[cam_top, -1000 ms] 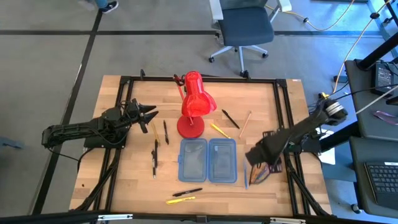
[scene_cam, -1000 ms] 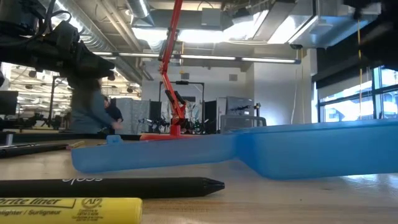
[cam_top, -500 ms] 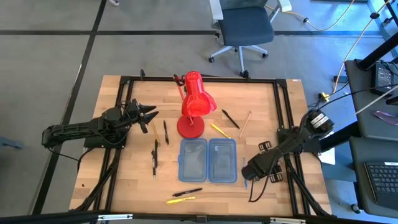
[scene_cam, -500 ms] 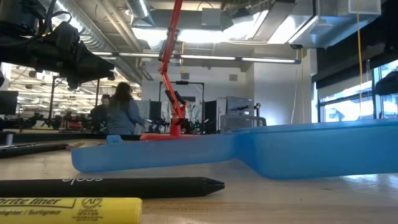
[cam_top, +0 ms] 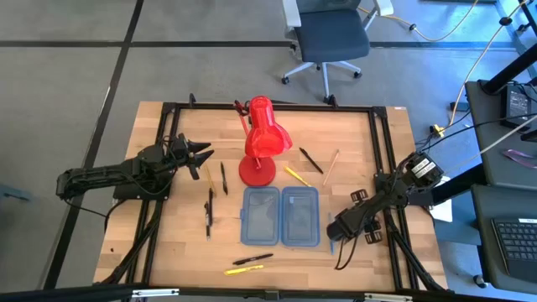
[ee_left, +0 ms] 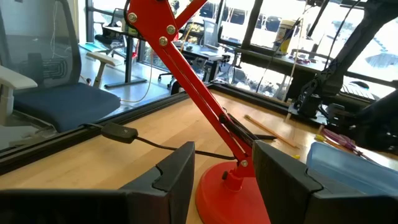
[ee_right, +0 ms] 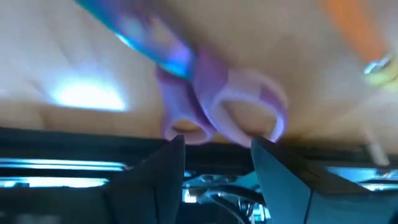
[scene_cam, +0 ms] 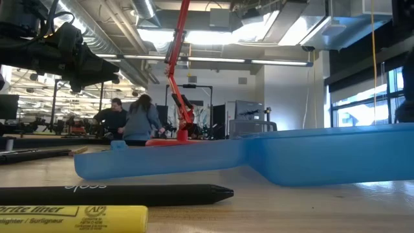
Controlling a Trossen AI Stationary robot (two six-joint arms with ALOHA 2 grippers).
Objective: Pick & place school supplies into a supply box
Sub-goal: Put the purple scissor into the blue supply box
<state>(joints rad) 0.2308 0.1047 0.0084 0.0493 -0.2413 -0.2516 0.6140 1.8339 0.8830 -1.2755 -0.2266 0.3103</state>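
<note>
Supply box (cam_top: 280,216): one, open, two halves flat at table centre
Scissors (ee_right: 217,102): one pair, purple handles, just ahead of my right gripper (cam_top: 339,228), fingers apart, empty
My left gripper (cam_top: 204,153): fingers apart, empty, beside lamp (cam_top: 262,138)
Highlighter (scene_cam: 71,219): one, yellow, front edge

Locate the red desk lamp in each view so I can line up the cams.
High view: red desk lamp, table centre, behind the blue case.
Low view: its arm and base mid-distance, behind the case.
Left wrist view: base and arm dead ahead between the left pincer fingers.
Right wrist view: not in it.
Shared landmark: the blue case.
</note>
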